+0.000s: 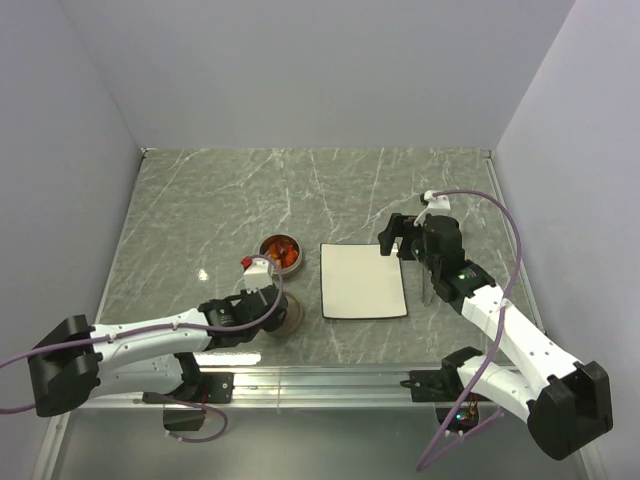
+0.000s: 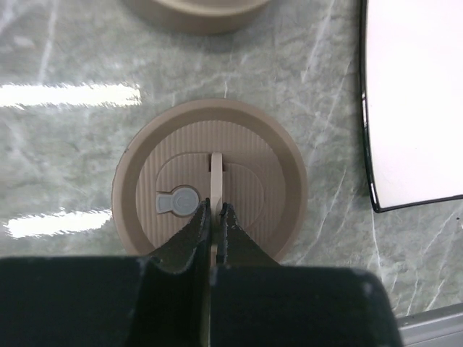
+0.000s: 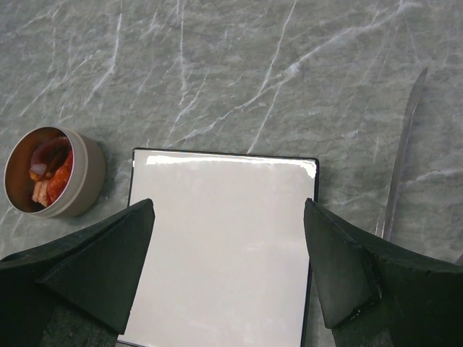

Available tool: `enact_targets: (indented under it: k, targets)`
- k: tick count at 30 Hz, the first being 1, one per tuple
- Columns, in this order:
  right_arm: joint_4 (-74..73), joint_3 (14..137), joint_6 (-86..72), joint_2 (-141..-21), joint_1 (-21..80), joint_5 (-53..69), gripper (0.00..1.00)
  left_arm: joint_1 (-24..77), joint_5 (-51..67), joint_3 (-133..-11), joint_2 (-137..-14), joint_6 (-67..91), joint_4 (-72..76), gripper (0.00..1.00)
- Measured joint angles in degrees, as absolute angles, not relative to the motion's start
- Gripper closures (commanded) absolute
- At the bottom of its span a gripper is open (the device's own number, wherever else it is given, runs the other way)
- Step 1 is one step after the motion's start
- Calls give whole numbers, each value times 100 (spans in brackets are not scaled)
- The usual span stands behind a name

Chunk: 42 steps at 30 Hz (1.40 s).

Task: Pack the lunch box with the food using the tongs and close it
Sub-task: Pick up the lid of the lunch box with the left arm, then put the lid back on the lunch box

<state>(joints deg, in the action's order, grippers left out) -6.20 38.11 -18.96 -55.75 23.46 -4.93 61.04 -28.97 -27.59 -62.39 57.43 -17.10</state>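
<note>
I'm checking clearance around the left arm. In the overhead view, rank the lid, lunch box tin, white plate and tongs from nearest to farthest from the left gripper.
1. Lid, its handle pinched in the left gripper.
2. Lunch box tin, just beyond, holding food.
3. White plate, to the right.
4. Tongs, past the plate's far right edge.

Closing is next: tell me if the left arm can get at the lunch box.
Likely yes. The left tool, shut on the handle of the lid, sits right beside the open lunch box, and nothing stands between them.
</note>
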Motion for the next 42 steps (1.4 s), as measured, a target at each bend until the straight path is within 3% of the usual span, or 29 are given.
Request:
enact_targets:
  k: [14, 19, 24, 42]
  targets:
    - [-617, 3813, -1896, -5586, 2351, -545, 9, 5793, -3868, -4379, -5892, 4687, -2204, 100]
    - [-617, 3813, -1894, -5680, 2370, -561, 9, 4591, -3570, -4639, -6425, 4003, -1918, 100]
    - [-615, 3813, -1876, -5767, 2379, -615, 9, 4049, -3089, -4722, -6853, 3516, -1898, 100]
    - [-615, 3820, -1852, -5911, 2464, -760, 10, 3494, -1955, -5319, -8154, 2805, -1605, 100]
